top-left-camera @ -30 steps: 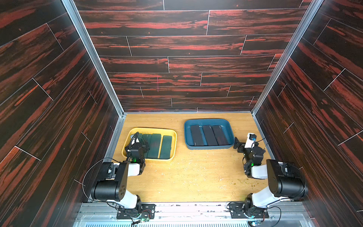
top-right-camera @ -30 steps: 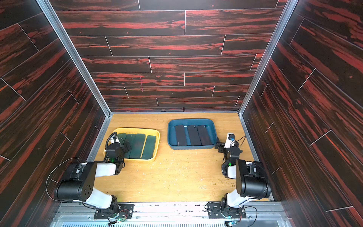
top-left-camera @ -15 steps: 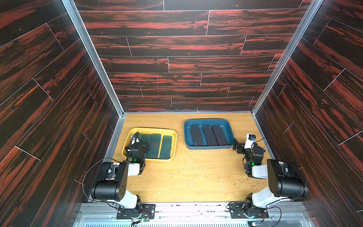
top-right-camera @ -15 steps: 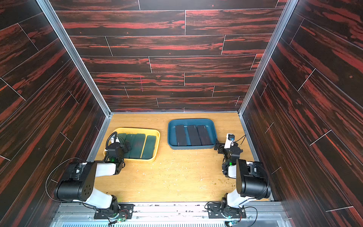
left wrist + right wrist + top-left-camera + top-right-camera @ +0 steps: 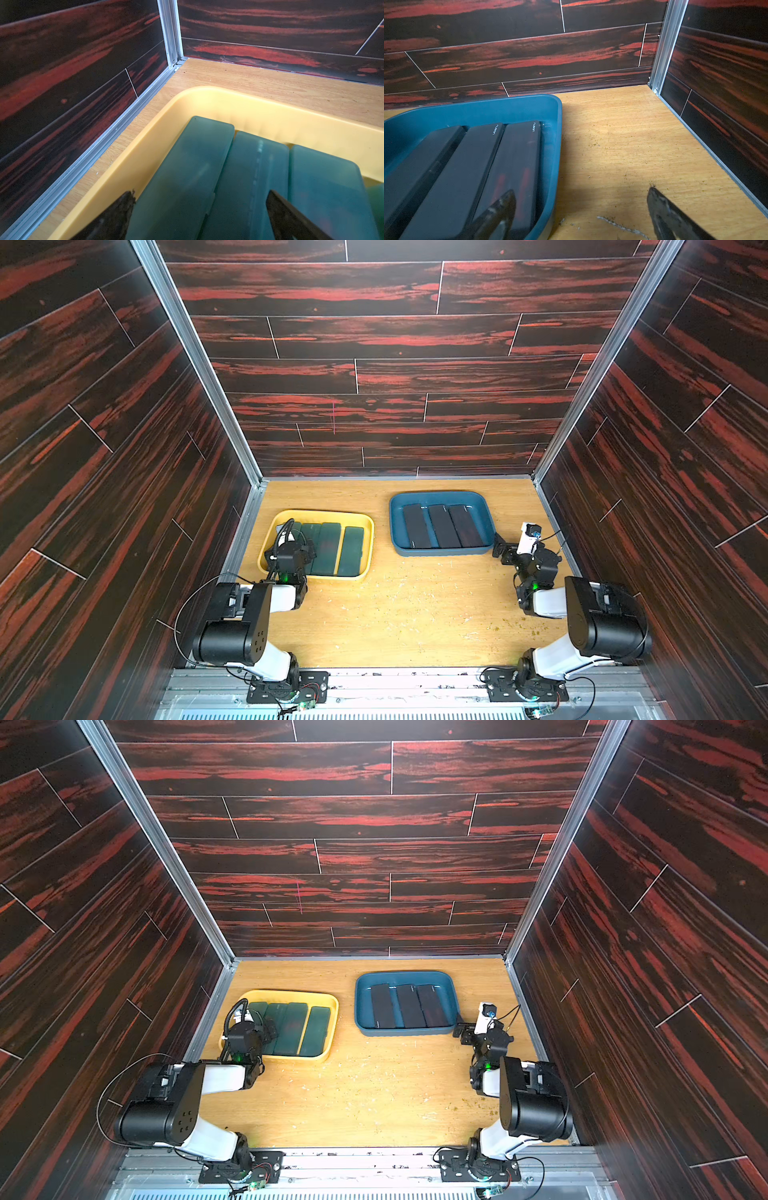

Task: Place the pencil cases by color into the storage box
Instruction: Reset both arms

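Note:
Several dark green pencil cases [image 5: 330, 547] [image 5: 295, 1027] lie side by side in the yellow storage box [image 5: 332, 577] [image 5: 333, 1017]. Three black pencil cases [image 5: 442, 526] [image 5: 409, 1006] lie in the blue storage box [image 5: 440, 552] [image 5: 405, 1031]. My left gripper [image 5: 200, 193] [image 5: 301, 545] hovers open over the green cases [image 5: 187, 166] at the yellow box's left side, holding nothing. My right gripper [image 5: 581, 191] [image 5: 503, 549] is open and empty just right of the blue box's front right corner, with neither finger above a black case [image 5: 517, 158].
Both boxes stand on a wooden table [image 5: 415, 614] enclosed by dark red-streaked walls on three sides. Aluminium rails [image 5: 124, 124] [image 5: 716, 149] run along the table's left and right edges. Crumbs and a bit of string [image 5: 620, 227] lie by the right gripper.
My right gripper has lowered slightly. The left arm and all the cases have stayed put.

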`<state>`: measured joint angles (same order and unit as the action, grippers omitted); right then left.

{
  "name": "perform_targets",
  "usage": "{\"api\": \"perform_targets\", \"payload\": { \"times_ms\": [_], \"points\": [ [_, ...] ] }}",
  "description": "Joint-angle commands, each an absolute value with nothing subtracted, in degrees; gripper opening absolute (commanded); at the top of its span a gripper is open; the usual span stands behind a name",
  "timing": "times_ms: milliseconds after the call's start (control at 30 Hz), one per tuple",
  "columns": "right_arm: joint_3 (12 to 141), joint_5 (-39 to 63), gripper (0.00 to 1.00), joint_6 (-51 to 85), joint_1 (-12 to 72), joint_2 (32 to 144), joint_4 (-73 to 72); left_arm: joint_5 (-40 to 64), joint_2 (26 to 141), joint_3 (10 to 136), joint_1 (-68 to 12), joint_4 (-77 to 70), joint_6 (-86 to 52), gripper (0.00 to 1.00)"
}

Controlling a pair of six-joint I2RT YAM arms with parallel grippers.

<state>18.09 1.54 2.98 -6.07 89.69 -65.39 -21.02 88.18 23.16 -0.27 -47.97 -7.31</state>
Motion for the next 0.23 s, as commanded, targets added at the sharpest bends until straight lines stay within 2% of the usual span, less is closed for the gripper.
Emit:
{"api": "perform_targets", "payload": {
  "times_ms": [0,200],
  "points": [
    [18.1,1.68,0.99,3.45,-5.88,89.58,-64.69,-21.53,88.22,23.64,0.09,-48.35,-7.3,1.0],
    [17.93,1.67,0.99,3.54,-5.84,89.49,-64.84,-21.53,88.3,23.64,0.09,-48.34,-7.25,1.0]
  ]
}}
